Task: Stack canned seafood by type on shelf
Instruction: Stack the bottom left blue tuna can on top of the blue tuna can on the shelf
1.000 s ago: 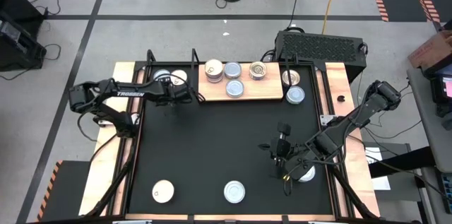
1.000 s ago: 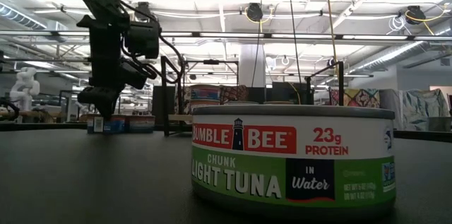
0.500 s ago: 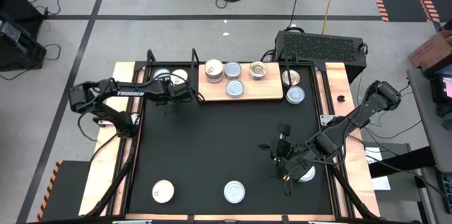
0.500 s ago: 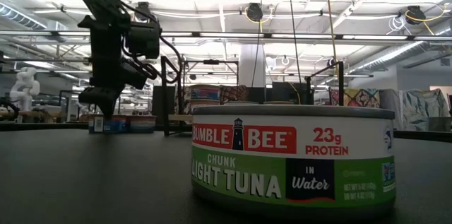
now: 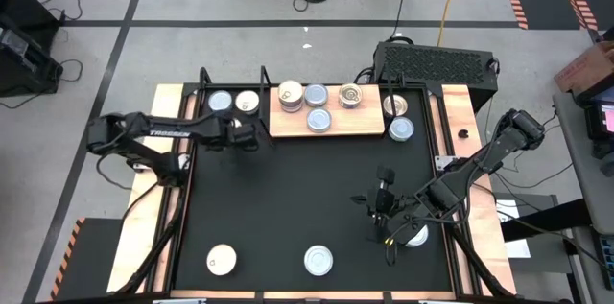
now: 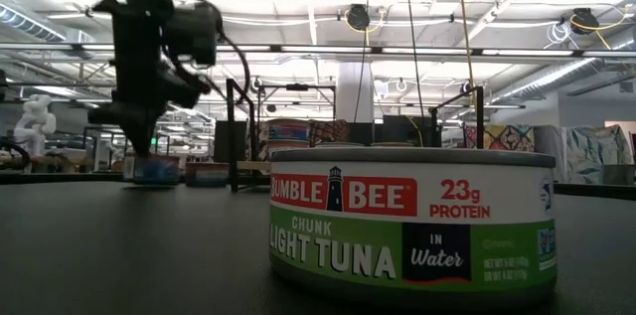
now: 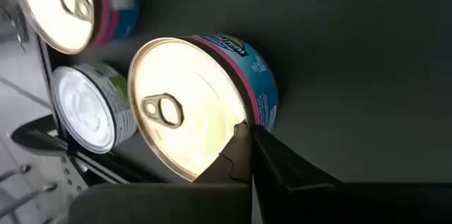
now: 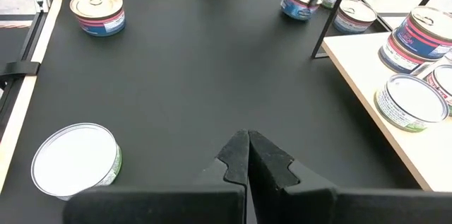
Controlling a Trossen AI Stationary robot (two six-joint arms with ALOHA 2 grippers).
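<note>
Several tins (image 5: pixel 318 120) on shelf (image 5: pixel 369 128), others scattered on tabletop

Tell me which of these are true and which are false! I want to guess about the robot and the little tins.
1. The big tin close to the low camera says tuna. True: the tuna tin has "light tuna" on its label.
2. The right tool is wide open. False: the right tool has its fingers shut together, above bare black table.
3. The shelf has nothing on it. False: the shelf has several tins on it.
4. The left tool is right beside a tin with a blue label. True: the left tool is at the rim of the blue-label tin.
</note>
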